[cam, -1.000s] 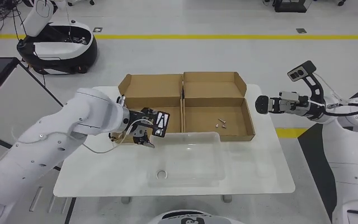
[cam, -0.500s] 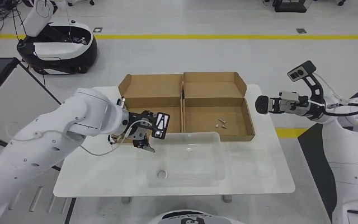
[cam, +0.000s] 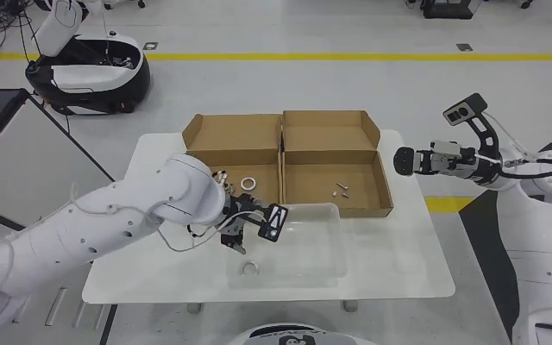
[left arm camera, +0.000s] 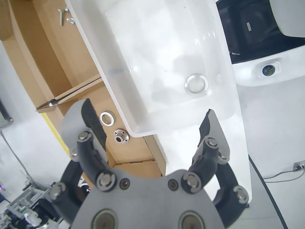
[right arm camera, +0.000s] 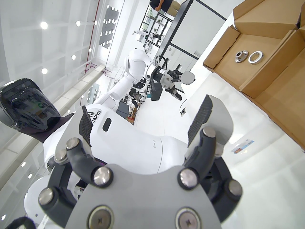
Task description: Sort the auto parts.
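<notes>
A clear plastic bin [cam: 302,246] sits at the table's front with one metal ring [cam: 250,268] [left arm camera: 195,84] in its near left corner. My left gripper [cam: 237,237] [left arm camera: 150,125] hangs open above the bin's left end, nothing between its fingers. Behind it, the left cardboard box [cam: 266,177] holds a metal ring [cam: 248,183] [left arm camera: 107,118] and a flanged hub [cam: 226,181] [left arm camera: 121,137]. The right cardboard box [cam: 319,185] holds three small metal parts. My right gripper [cam: 404,160] [right arm camera: 145,120] is open and empty, held off the table's right side.
The white table [cam: 397,250] has bare room right of the bin. Both boxes' lids [cam: 237,129] stand open at the back. A small label [right arm camera: 241,146] is stuck on the bin.
My left gripper swung from over the left box to the bin's left end, uncovering the ring and hub in that box. The right arm stayed put.
</notes>
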You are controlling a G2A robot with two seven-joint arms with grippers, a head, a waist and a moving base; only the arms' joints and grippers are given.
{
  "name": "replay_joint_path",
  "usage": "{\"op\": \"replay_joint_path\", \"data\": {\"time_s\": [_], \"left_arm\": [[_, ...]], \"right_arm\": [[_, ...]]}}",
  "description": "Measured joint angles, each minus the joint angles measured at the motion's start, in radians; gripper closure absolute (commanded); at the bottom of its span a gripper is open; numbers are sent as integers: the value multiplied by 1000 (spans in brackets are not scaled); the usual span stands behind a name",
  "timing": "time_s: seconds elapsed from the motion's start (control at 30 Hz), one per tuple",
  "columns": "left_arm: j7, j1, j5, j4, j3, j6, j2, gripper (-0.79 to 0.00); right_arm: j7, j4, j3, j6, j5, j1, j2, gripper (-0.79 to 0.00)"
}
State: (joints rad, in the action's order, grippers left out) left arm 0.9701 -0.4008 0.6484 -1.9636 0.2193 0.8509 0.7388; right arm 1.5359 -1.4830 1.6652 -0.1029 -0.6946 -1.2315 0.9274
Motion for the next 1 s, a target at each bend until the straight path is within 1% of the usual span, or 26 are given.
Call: {"op": "replay_joint_path", "data": {"time_s": [0.07,0.13,0.27,0.37,0.47,0.93,1.0], "left_arm": [[26,53,-44,19,-56,-26,28,-785],[46,60,-60,30,-55,-46,52,-785],[64,36,-47,60,-49,-64,104,-785],[57,9,-23,93,-49,-57,134,-785],[37,-20,24,123,-49,-37,155,-785],[32,-25,37,128,-49,-32,158,-785],[21,-36,36,128,-49,-20,158,-785]], "right_arm": [[0,0,0,0,0,0,0,-785],[0,0,0,0,0,0,0,-785],[0,0,0,0,0,0,0,-785],[0,0,0,0,0,0,0,-785],[0,0,0,0,0,0,0,-785],[0,0,0,0,0,0,0,-785],[0,0,0,0,0,0,0,-785]]}}
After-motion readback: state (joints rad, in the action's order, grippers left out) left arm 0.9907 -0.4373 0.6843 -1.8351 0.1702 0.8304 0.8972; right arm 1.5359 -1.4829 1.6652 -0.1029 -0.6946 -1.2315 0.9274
